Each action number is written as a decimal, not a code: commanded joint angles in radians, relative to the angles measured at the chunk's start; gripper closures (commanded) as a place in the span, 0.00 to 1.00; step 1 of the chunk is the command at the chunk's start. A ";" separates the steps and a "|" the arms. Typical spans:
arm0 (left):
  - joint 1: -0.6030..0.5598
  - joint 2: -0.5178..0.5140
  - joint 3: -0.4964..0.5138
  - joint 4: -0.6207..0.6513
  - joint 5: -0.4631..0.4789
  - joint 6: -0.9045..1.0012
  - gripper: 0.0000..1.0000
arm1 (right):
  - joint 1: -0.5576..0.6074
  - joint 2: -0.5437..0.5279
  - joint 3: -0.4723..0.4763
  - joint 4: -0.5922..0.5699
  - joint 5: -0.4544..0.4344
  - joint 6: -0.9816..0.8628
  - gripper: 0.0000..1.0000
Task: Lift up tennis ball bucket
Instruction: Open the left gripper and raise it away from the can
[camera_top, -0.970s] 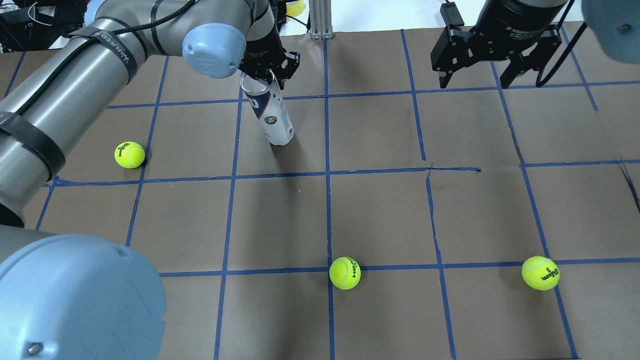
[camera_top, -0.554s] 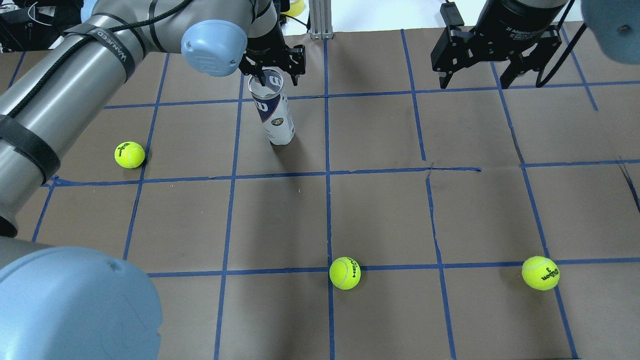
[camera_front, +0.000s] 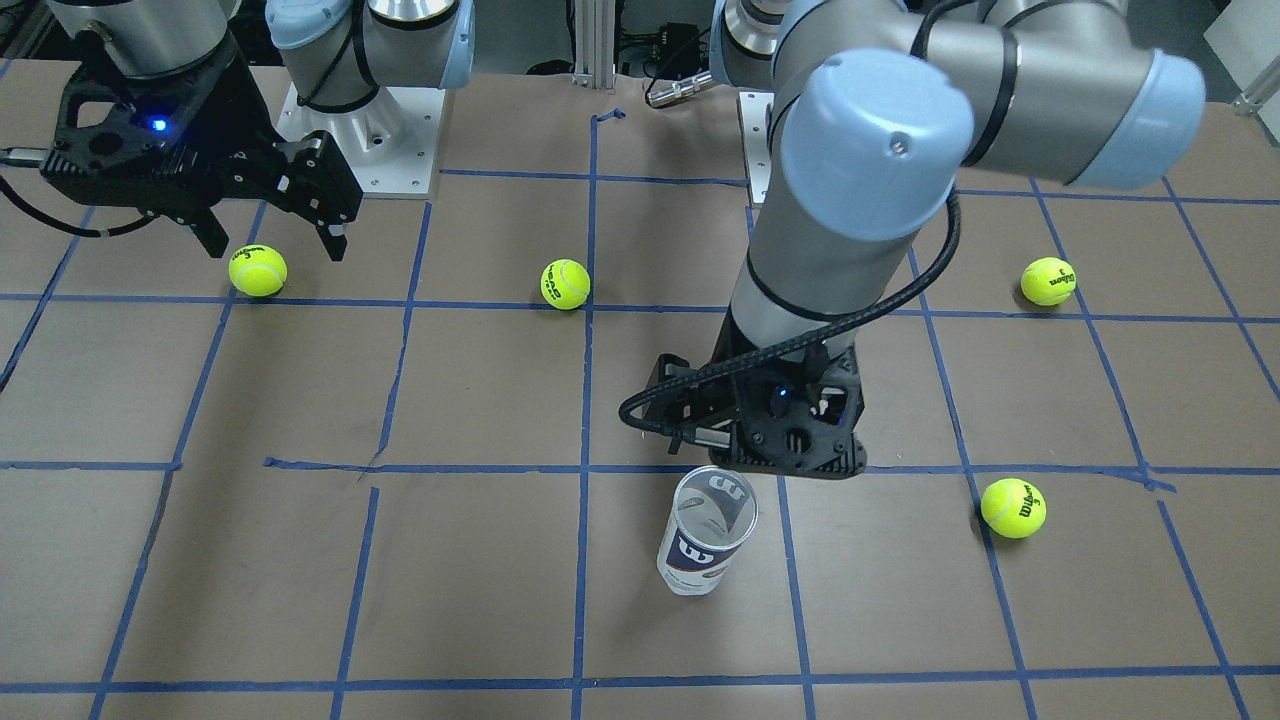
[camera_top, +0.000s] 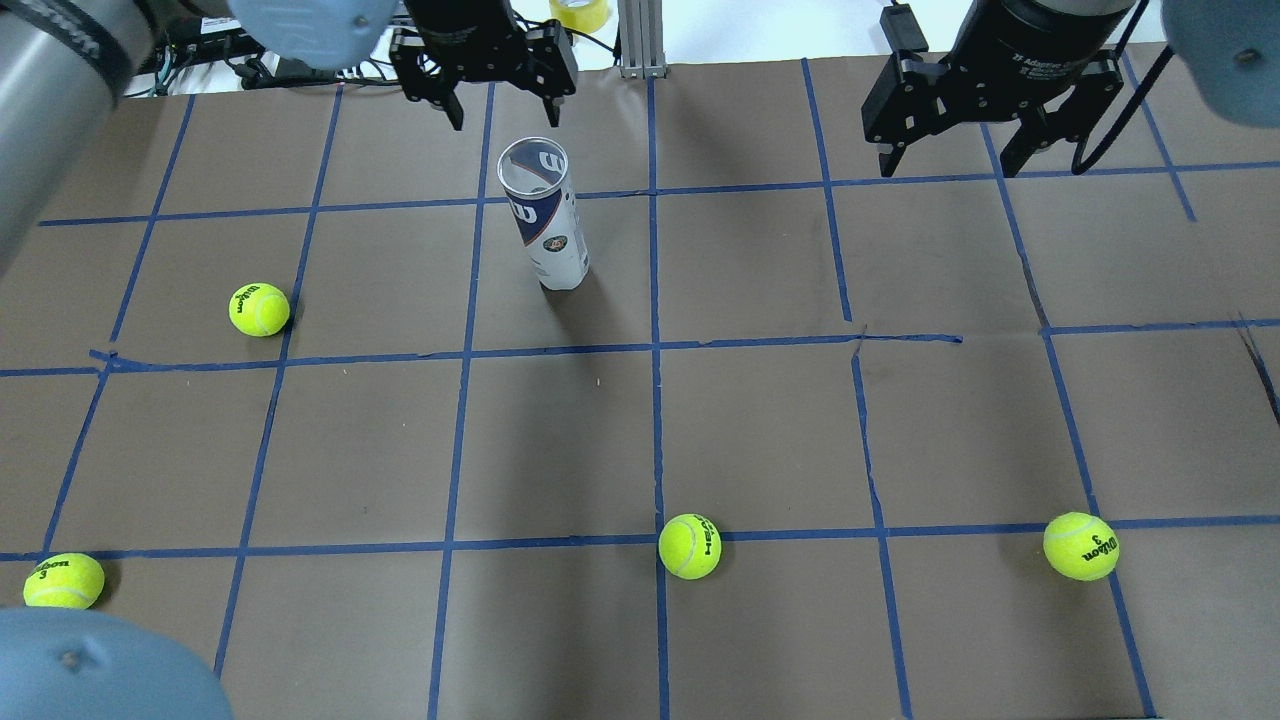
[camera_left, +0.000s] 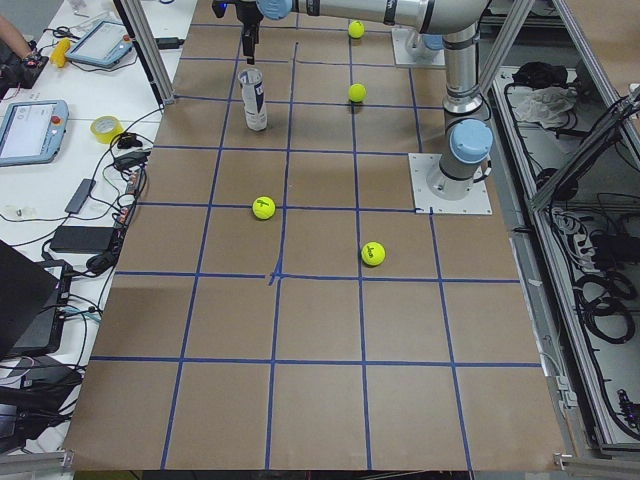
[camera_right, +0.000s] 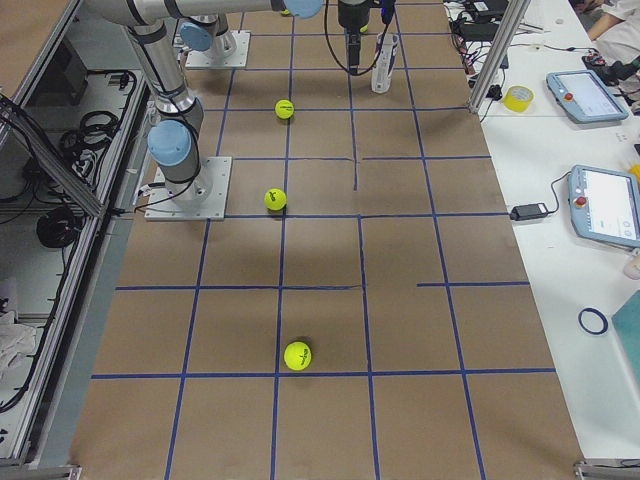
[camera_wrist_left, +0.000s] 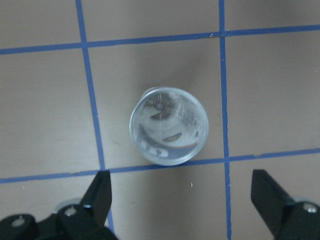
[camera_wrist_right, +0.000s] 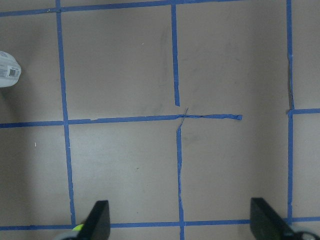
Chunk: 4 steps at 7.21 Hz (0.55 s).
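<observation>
The tennis ball bucket (camera_top: 545, 215) is a clear can with a white label and a navy band. It stands upright and open-topped on the brown table, also seen in the front view (camera_front: 707, 535) and from above in the left wrist view (camera_wrist_left: 168, 125). It looks empty. My left gripper (camera_top: 503, 108) is open and empty, raised above the can's rim and not touching it; its fingers (camera_wrist_left: 97, 195) flank the can from above. My right gripper (camera_top: 948, 165) is open and empty, hovering at the far right, away from the can.
Several yellow-green tennis balls lie on the table: one left of the can (camera_top: 259, 309), one front middle (camera_top: 689, 546), one front right (camera_top: 1080, 546), one front left (camera_top: 63, 581). An aluminium post (camera_top: 637, 40) stands at the table's far edge, beyond the can.
My left gripper was shut on the can's rim with the can tilted. It opened, let go and rose away. The can now stands upright. The right arm has not moved.
</observation>
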 joint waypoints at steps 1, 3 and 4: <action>0.110 0.099 -0.039 -0.119 0.012 0.105 0.00 | 0.000 0.000 0.001 0.000 0.000 0.000 0.00; 0.175 0.208 -0.201 -0.098 0.006 0.104 0.00 | 0.000 0.000 0.000 0.000 0.000 0.001 0.00; 0.186 0.262 -0.272 -0.078 0.007 0.107 0.00 | 0.000 0.000 0.000 0.000 0.000 0.001 0.00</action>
